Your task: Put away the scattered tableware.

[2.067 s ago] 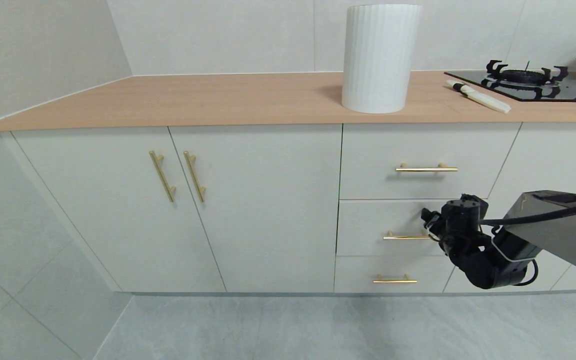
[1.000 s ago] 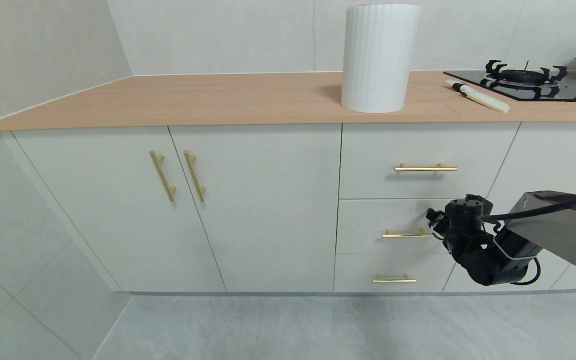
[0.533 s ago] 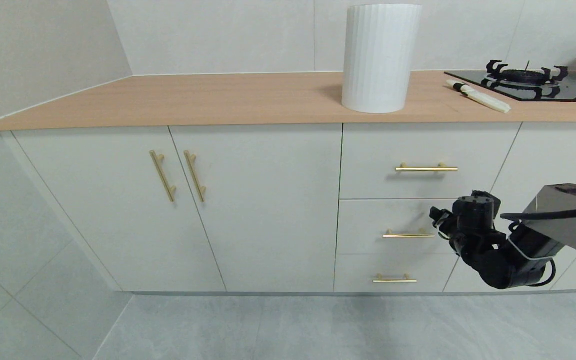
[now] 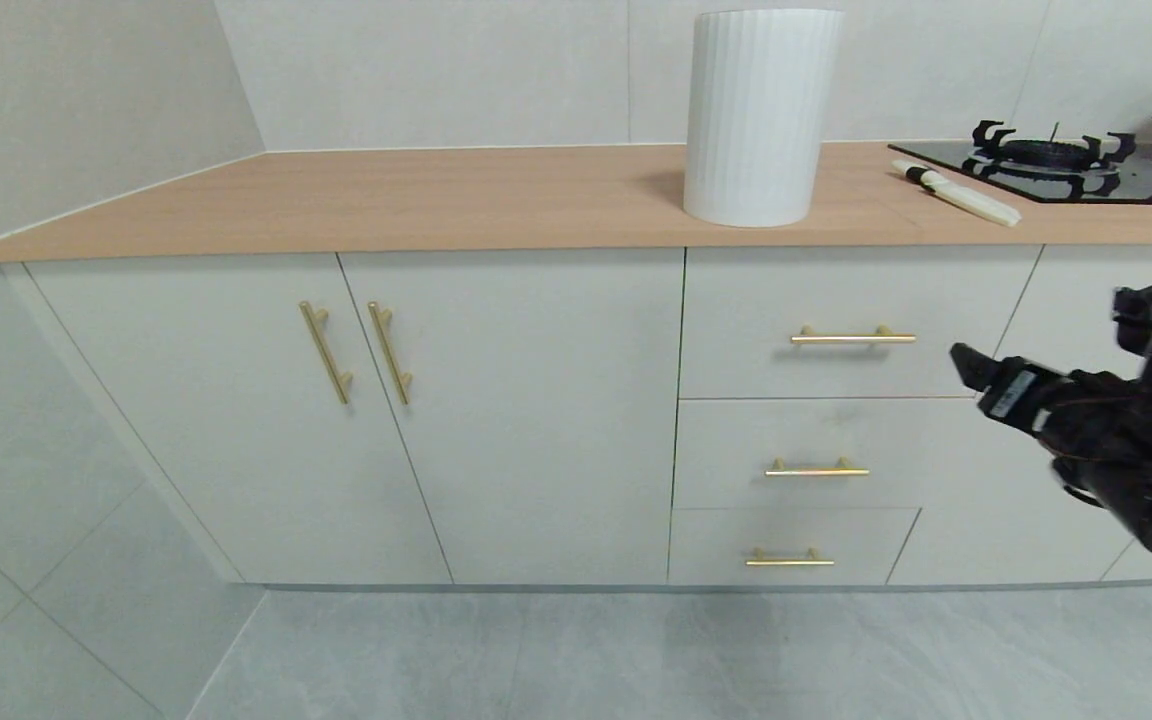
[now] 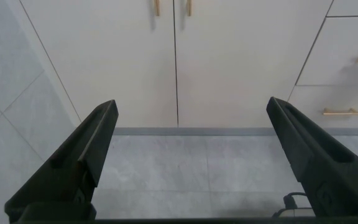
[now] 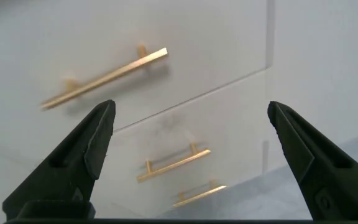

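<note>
Pale utensil [image 4: 956, 193] flat on counter [image 4: 416, 205]

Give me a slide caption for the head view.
Open right gripper level with the shut top drawer; a white utensil and ribbed canister sit on the counter above.

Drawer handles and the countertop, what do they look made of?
Drawer handles: probably metal with a brass-coloured satin finish, judging by the golden sheen on the thin bars. Countertop: wood or wood-look laminate, matte, warm tan with faint grain.

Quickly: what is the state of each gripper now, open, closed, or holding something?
Left gripper: open, holding nothing.
Right gripper: open, holding nothing.
</note>
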Controlling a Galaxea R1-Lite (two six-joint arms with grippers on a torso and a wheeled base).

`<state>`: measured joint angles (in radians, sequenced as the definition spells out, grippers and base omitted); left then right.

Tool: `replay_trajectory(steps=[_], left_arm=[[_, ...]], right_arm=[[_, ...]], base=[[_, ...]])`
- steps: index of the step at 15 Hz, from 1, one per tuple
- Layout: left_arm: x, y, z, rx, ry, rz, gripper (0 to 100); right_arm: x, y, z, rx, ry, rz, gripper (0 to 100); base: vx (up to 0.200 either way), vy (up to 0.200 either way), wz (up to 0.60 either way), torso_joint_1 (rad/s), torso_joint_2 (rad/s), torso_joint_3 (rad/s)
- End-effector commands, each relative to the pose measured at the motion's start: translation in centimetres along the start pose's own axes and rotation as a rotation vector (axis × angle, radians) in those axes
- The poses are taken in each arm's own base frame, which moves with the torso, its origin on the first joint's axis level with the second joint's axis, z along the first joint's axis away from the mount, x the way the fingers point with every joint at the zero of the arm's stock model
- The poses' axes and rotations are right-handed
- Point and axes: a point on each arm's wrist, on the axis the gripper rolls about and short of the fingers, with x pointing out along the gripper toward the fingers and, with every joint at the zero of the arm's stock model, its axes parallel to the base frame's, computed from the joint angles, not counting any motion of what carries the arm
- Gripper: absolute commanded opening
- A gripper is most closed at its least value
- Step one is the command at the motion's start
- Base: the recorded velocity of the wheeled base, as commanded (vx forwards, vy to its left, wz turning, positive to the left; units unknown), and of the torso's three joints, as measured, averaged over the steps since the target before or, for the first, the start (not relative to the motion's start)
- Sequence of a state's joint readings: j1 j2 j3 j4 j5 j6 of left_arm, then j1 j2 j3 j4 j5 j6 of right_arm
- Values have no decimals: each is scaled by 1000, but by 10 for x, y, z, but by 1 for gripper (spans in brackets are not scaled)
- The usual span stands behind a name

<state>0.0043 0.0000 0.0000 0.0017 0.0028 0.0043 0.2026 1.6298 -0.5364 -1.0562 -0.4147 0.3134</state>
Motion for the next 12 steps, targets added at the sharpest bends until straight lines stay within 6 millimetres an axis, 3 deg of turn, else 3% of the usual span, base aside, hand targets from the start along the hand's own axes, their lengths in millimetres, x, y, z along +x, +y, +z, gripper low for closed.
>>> replay_trajectory(steps=[1, 2, 3, 4, 5, 6, 7, 8, 10, 12], left_arm=[[0, 0, 0, 0, 0, 1, 100], [0, 0, 0, 0, 0, 1, 100], [0, 0, 0, 0, 0, 1, 100], [0, 0, 0, 0, 0, 1, 100], [0, 0, 0, 0, 0, 1, 100], [0, 0, 0, 0, 0, 1, 100], [0, 0, 0, 0, 0, 1, 100], [0, 0, 0, 0, 0, 1, 100], [0, 0, 0, 0, 0, 1, 100], [0, 0, 0, 0, 0, 1, 100]], right_arm=[[-116, -39, 36, -50, -170, 61, 100], [-139, -51, 35, -71, -190, 57, 100], [-146, -54, 35, -76, -196, 56, 100], [-187, -75, 33, -107, -203, 40, 100], [-203, -84, 32, -123, -203, 19, 100], [-233, -99, 31, -143, -208, -1, 100], [-245, -104, 30, -150, -198, -12, 100], [-274, -117, 28, -173, -169, -45, 100], [-298, -125, 24, -180, -163, -84, 100], [-304, -124, 18, -178, -188, -186, 100]], base=[[0, 0, 0, 0, 0, 0], [0, 0, 0, 0, 0, 0], [0, 0, 0, 0, 0, 0], [0, 0, 0, 0, 0, 0], [0, 0, 0, 0, 0, 0], [0, 0, 0, 0, 0, 0], [0, 0, 0, 0, 0, 0], [0, 0, 0, 0, 0, 0], [0, 0, 0, 0, 0, 0], [0, 0, 0, 0, 0, 0]])
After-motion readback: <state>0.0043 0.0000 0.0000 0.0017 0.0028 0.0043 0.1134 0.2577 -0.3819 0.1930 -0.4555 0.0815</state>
